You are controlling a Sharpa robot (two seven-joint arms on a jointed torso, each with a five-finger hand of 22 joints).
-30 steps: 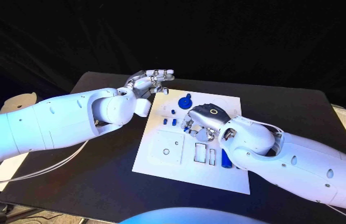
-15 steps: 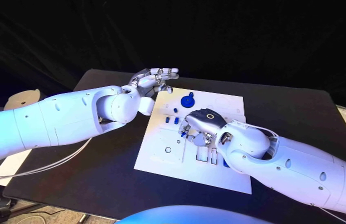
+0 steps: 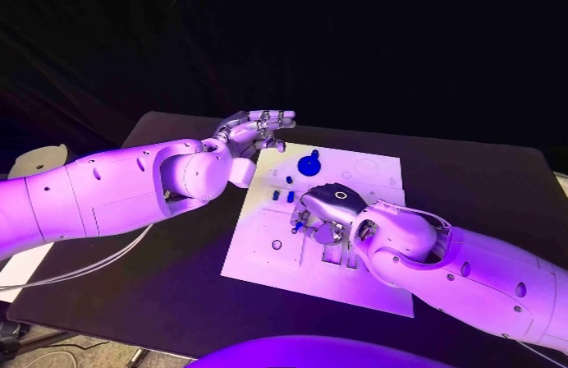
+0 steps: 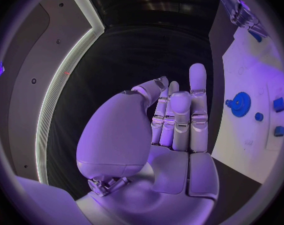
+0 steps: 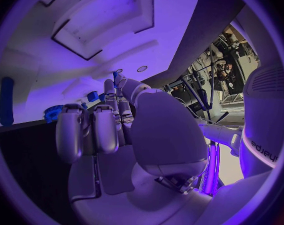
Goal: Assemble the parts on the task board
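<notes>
The white task board lies in the middle of the black table. A blue gear stands near its far edge, with three small blue parts just in front of it. My right hand hovers low over the board's middle, fingers pointing down. In the right wrist view its thumb and a finger meet on a small blue part. My left hand is raised off the board's far left corner. Its fingers are straight, close together and hold nothing.
A long blue part lies on the board, off to the side of my right hand. The gear and small blue parts lie apart from my left hand. Rectangular recesses sit under my right forearm. Bare black table surrounds the board.
My right hand has moved toward the board's near side and dropped lower over its middle. My left hand has shifted only slightly.
</notes>
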